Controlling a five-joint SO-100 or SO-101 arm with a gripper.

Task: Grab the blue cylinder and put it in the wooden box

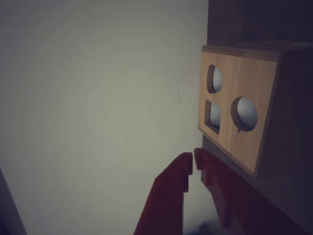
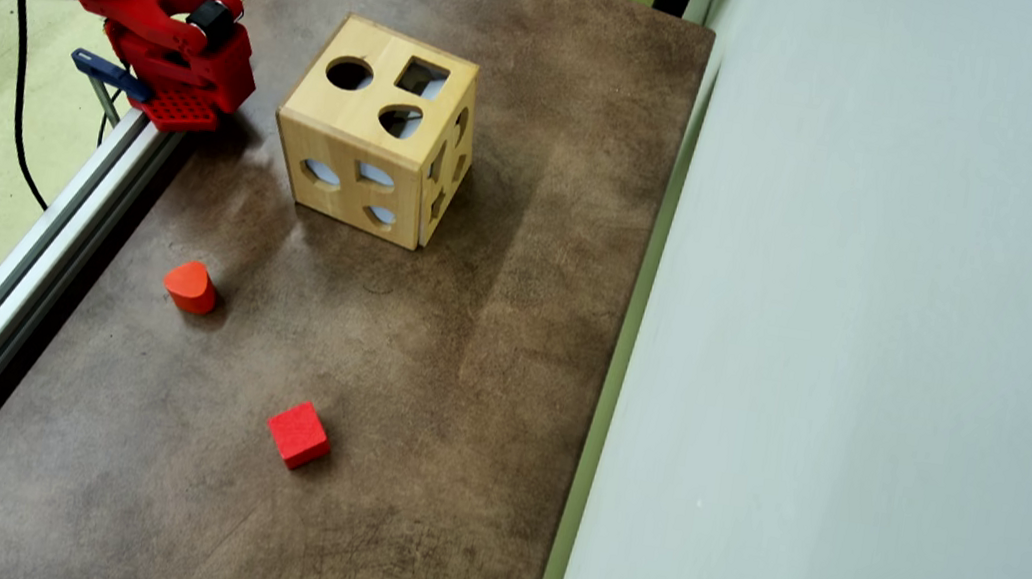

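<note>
Brown mottled tabletop point(image 2: 488, 346), pale wall panel along its right edge in the overhead view, aluminium rail point(image 2: 1, 288) down the left edge.

Wooden box point(image 2: 377, 129) near the far-left corner, top face showing a round hole, a square one and a rounded one. Red-orange rounded block point(image 2: 191, 286) close to the left edge, mid-length. Red cube point(image 2: 299, 434) toward the near middle, well apart from both.

Blue cylinder: not found on the bare tabletop in either view. Possibly inside the box already, possibly hidden; cannot tell.

Red arm point(image 2: 159, 27) folded at the far-left corner. Gripper point(image 1: 191, 164) raised, aimed at the wall with the box just beside it on the right of the wrist view; fingertips nearly touching, nothing between them.

Risks, judged from this:
- No target in sight, so a descent could land on a red block by mistake.
- Box very close to the arm; a swing outward could clip and shift it.
- Fingers drawn together; must spread before any pickup or will shove the piece.
</note>
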